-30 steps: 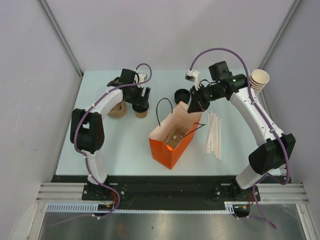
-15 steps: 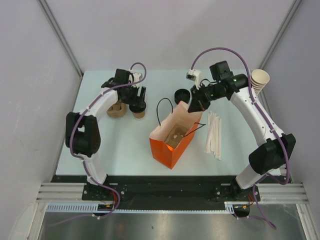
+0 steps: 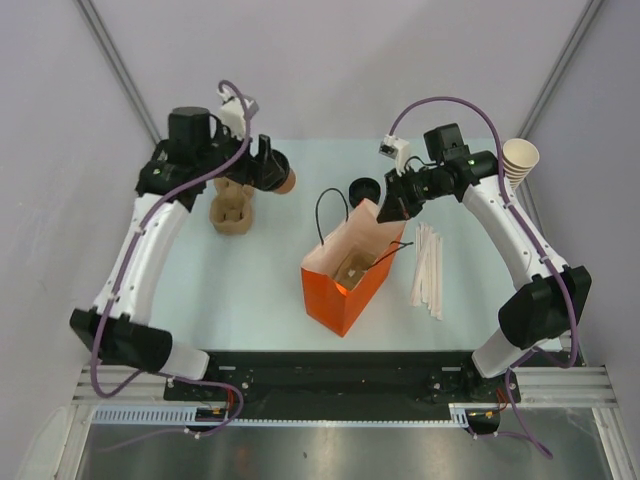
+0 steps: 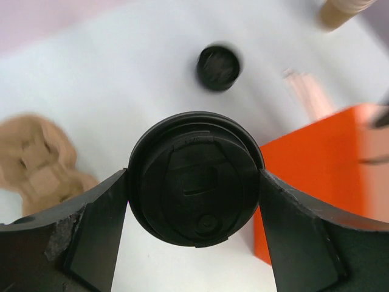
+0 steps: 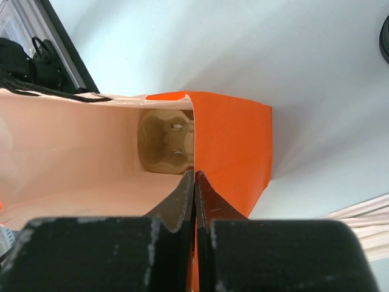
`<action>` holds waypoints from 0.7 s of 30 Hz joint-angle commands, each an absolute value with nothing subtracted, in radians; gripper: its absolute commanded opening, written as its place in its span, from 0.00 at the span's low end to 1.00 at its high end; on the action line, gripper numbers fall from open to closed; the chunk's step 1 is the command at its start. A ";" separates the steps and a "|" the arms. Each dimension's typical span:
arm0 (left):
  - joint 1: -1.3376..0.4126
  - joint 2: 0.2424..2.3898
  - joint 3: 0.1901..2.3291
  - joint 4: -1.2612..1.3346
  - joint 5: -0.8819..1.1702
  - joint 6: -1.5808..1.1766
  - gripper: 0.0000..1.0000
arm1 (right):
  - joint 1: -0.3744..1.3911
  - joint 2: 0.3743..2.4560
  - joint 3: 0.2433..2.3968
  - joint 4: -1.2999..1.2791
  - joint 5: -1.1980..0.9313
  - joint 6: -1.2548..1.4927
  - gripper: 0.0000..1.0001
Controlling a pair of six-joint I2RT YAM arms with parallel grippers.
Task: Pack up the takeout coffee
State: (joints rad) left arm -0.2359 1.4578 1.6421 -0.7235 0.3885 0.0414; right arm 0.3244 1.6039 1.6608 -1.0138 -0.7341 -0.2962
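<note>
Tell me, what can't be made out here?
- Left wrist view: the takeout coffee, clamped in the left gripper, shows only its black lid; the paper cup beneath is hidden.
- Same view: the cup stack is blurred and cut by the top edge.
- Top view: the right gripper at the orange bag is too small to tell its fingers apart.
- Right wrist view: the carrier inside the bag is partly hidden by its wall.

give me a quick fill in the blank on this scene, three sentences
1. The left gripper is shut on the coffee cup, whose lid is ____.
2. The right gripper pinches the rim of the ____ bag.
3. A cardboard cup carrier lies ____ that bag.
Missing words: black; orange; inside.
</note>
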 commanded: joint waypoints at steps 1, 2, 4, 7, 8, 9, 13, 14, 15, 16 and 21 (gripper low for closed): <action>-0.259 1.306 1.788 -0.749 0.633 0.031 0.30 | 0.318 1.551 1.631 -0.931 -0.738 -0.218 0.00; -0.281 1.298 1.804 -0.759 0.641 0.047 0.29 | 0.318 1.549 1.626 -0.924 -0.739 -0.210 0.00; -0.368 1.279 1.854 -0.808 0.655 0.080 0.29 | 0.318 1.549 1.629 -0.907 -0.742 -0.189 0.00; -0.502 1.266 1.897 -0.844 0.635 0.133 0.29 | 0.322 1.545 1.632 -0.897 -0.744 -0.181 0.00; -0.538 1.267 1.920 -0.862 0.621 0.150 0.29 | 0.324 1.540 1.632 -0.896 -0.742 -0.179 0.00; -0.611 1.278 1.931 -0.874 0.609 0.159 0.29 | 0.330 1.537 1.632 -0.894 -0.736 -0.178 0.00; -0.768 1.298 1.896 -0.885 0.517 0.184 0.28 | 0.353 1.514 1.628 -0.894 -0.724 -0.166 0.00; -0.794 1.301 1.853 -0.878 0.473 0.186 0.29 | 0.357 1.502 1.620 -0.888 -0.716 -0.155 0.00; -0.846 1.307 1.832 -0.874 0.447 0.189 0.28 | 0.360 1.494 1.615 -0.881 -0.701 -0.143 0.00; -0.868 1.310 1.812 -0.867 0.424 0.190 0.28 | 0.362 1.490 1.612 -0.876 -0.695 -0.124 0.00; -0.923 1.345 1.723 -0.807 0.330 0.158 0.27 | 0.373 1.456 1.594 -0.880 -0.706 -0.095 0.00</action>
